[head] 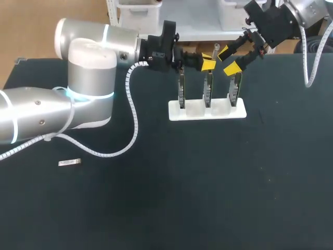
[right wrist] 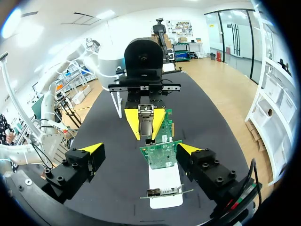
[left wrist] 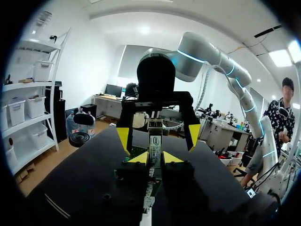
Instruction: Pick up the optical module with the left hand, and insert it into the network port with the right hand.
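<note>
Our left fingers (head: 208,64) are closed on the slim silver optical module (head: 215,50). They pinch one end, so the other end projects past the yellow tips, in the air above the middle of three upright green circuit boards (head: 207,92). We judge this to be an offer: the free end is the part our other arm can take.

Our right fingers (head: 228,60) are spread wide and hold nothing. In the right wrist view the module sits ahead of them, in line with the gap, and neither finger touches it.

The boards stand on edge in a flat white plastic stand (head: 179,113) on the black table (head: 208,187). We think this leaves their ports reachable from above, but we cannot make out the port itself.

Room is tight. The board nearest our right arm rises just under the open right fingers, and the left fingers cover part of the module, so only a short length is free to grip.

A small silver piece (head: 69,163) lies well apart on the table beside our left arm. That arm's white coiled cable (head: 134,109) hangs clear of the stand.
</note>
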Tool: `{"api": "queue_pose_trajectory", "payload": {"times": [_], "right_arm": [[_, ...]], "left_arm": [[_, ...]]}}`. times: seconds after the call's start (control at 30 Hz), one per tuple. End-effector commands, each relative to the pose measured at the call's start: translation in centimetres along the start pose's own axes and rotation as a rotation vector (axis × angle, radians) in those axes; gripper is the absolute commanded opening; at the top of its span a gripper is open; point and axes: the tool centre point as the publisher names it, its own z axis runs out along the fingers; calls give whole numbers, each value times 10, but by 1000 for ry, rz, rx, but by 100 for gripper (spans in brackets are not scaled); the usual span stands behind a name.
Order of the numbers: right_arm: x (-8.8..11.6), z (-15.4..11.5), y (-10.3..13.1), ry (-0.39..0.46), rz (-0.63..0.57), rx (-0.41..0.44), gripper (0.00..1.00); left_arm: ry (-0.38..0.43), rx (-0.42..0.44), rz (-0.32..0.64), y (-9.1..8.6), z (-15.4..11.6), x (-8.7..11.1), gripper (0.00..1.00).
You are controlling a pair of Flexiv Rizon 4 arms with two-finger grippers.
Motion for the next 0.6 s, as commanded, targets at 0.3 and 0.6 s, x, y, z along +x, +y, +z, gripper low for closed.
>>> {"api": "queue_pose_trajectory", "payload": {"times": [0.3,0.6], "right_arm": [[0,0,2,0,0,5,100],[0,0,2,0,0,5,100]], "left_arm": [[2,-5,1,1,-3,-2,0],[4,-1,-2,3,-4,-2,0]]}}
